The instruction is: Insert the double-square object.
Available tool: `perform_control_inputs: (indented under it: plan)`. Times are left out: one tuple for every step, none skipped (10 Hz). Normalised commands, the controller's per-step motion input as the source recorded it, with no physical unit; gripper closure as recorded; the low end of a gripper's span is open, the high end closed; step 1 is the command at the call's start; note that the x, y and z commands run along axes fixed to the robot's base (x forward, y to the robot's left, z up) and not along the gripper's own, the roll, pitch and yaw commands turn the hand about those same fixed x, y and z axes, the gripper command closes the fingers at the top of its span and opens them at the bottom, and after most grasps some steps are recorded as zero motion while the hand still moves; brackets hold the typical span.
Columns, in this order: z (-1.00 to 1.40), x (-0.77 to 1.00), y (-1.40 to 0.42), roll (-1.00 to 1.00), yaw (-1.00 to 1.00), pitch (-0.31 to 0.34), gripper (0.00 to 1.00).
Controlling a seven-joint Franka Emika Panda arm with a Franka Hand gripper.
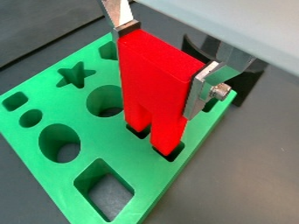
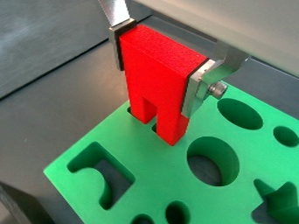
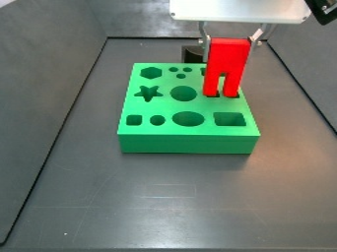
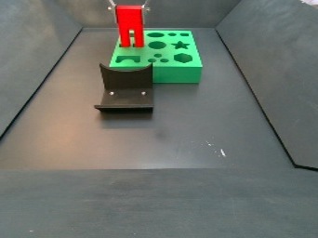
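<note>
The double-square object point(image 1: 156, 83) is a tall bright red block with two legs split by a narrow slot. My gripper point(image 1: 162, 59) is shut on its upper part, one silver finger on each side, and holds it upright. This shows in both wrist views, with the gripper point(image 2: 159, 66) around the block point(image 2: 158, 83). The tips of its legs are over, but a little off, two square holes at the edge of the green board point(image 1: 146, 179). In both side views the block point(image 3: 226, 67) point(image 4: 129, 23) stands on the board point(image 3: 184, 140) point(image 4: 174, 72) under the gripper point(image 3: 230, 39) point(image 4: 129, 8).
The board has several other shaped holes, among them a star point(image 3: 148, 94), round ones and a square point(image 3: 231, 119). The dark fixture point(image 4: 125, 89) stands on the floor right next to the board, on the block's side. Dark walls ring the floor.
</note>
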Motion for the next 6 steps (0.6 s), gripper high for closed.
perform_control_inputs:
  plan:
    - [-0.57, 0.38, -0.16, 0.33, 0.00, -0.013, 1.00]
    - [-0.48, 0.32, -0.08, 0.35, 0.31, -0.063, 1.00]
    - [-0.37, 0.18, -0.02, 0.41, 0.53, -0.057, 1.00]
    - [-0.40, 0.09, 0.00, 0.36, 0.47, -0.051, 1.00]
    - [-0.31, -0.12, 0.00, 0.12, 0.00, -0.003, 1.00]
    - [-0.27, -0.23, 0.00, 0.00, -0.05, 0.000, 1.00]
